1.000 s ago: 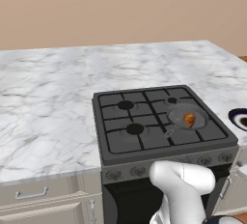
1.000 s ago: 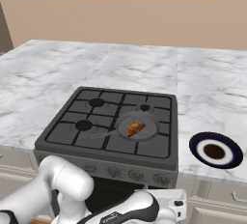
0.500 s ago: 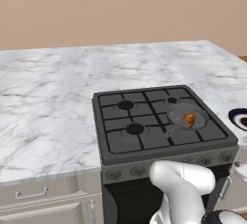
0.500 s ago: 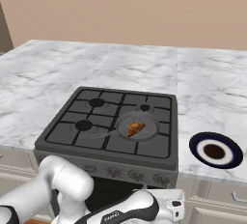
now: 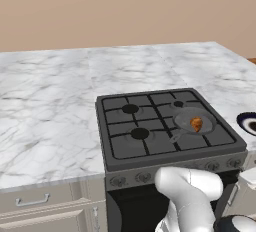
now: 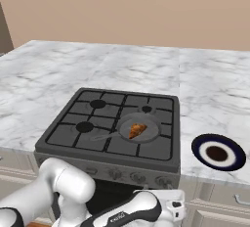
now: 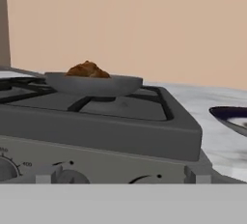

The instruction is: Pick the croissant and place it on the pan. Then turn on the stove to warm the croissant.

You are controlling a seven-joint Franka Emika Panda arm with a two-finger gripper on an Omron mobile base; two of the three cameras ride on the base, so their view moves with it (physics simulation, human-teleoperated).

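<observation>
**Inspector:** Left base view first. The croissant [image 5: 196, 123] lies in the pan [image 5: 194, 124], and the pan sits on the front right burner of the stove [image 5: 165, 126]. So placing looks done; the step in hand, as I judge it, is the knob.

**Assistant:** And the arm?

**Inspector:** Its white links rise low in front of the oven, below the row of knobs [image 5: 212, 166].

**Assistant:** Right base view?

**Inspector:** Same finding. Croissant [image 6: 137, 130] inside the pan [image 6: 138, 128], handle pointing toward the left burners. A dark-rimmed bowl [image 6: 218, 152] stands on the counter [image 6: 215, 94] to the right, apart from the stove [image 6: 117, 123]. The arm reaches low across the stove front, under the knobs [image 6: 137, 177].

**Assistant:** Hand view?

**Inspector:** The camera looks level along the stove front [image 7: 101, 131]. The pan [image 7: 94, 84] with the croissant [image 7: 87, 70] is above and left of centre; the knobs [image 7: 70, 176] are at the bottom edge, partly cut off. The fingers stand spread wide, holding nothing.

**Assistant:** Advice for the step?

**Inspector:** Pick the knob that serves the front right burner; the markings are too small to read, so I cannot confirm which. Centre the spread fingers around that knob, square to the panel, close firmly, then turn. Stay low, away from the pan handle.
</observation>
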